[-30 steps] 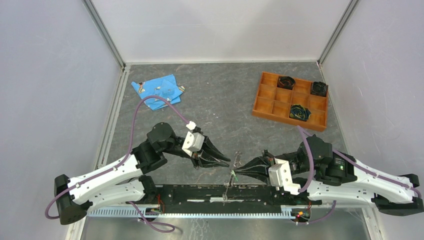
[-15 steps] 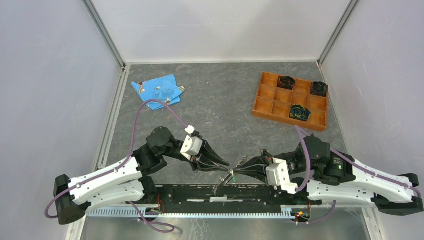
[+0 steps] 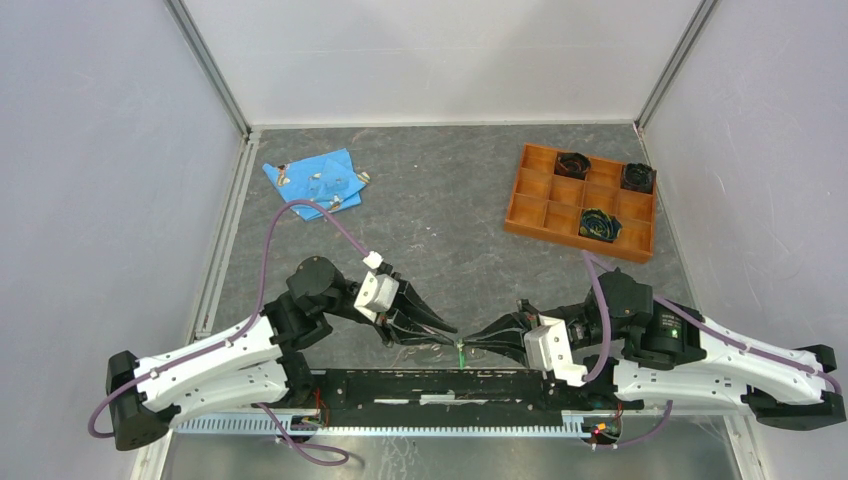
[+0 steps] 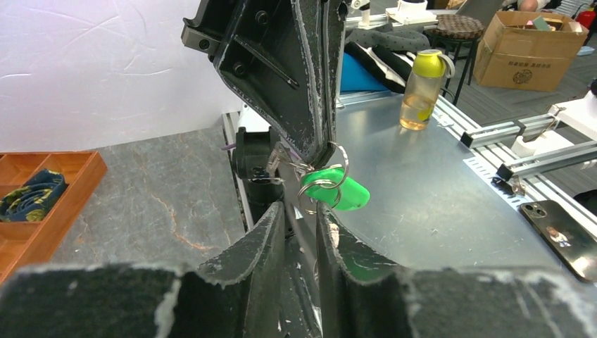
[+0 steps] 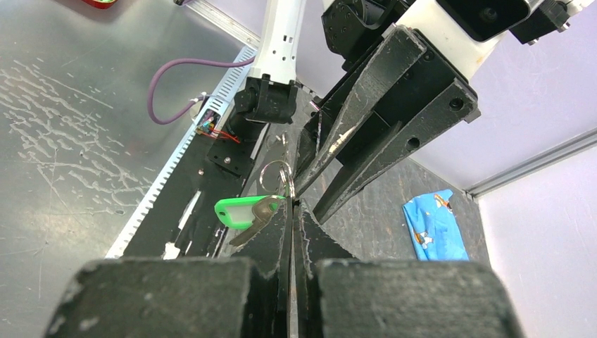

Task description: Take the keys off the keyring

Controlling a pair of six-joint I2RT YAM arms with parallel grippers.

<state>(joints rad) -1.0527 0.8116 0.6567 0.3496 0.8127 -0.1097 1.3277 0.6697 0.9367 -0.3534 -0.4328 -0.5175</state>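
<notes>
The keys (image 3: 460, 351) hang in a small bunch between my two fingertips, just above the black base rail. One has a bright green head (image 4: 343, 194) (image 5: 238, 210), and a dull metal key (image 5: 258, 214) lies against it. The keyring (image 4: 345, 158) shows as thin silvery wire loops threaded through the green head. My right gripper (image 5: 291, 204) (image 3: 468, 347) is shut on a loop of the keyring. My left gripper (image 4: 301, 211) (image 3: 447, 332) faces it tip to tip. Its jaws stand a narrow gap apart, right beside the loops, with nothing seen clamped between them.
An orange compartment tray (image 3: 530, 215) holding dark coiled items sits at the back right. A blue cloth (image 3: 315, 180) with a printed pattern lies at the back left. The black base rail (image 3: 400, 385) runs along the near edge, directly under the keys.
Both grippers have barely moved. The key bunch still hangs between the tips.
</notes>
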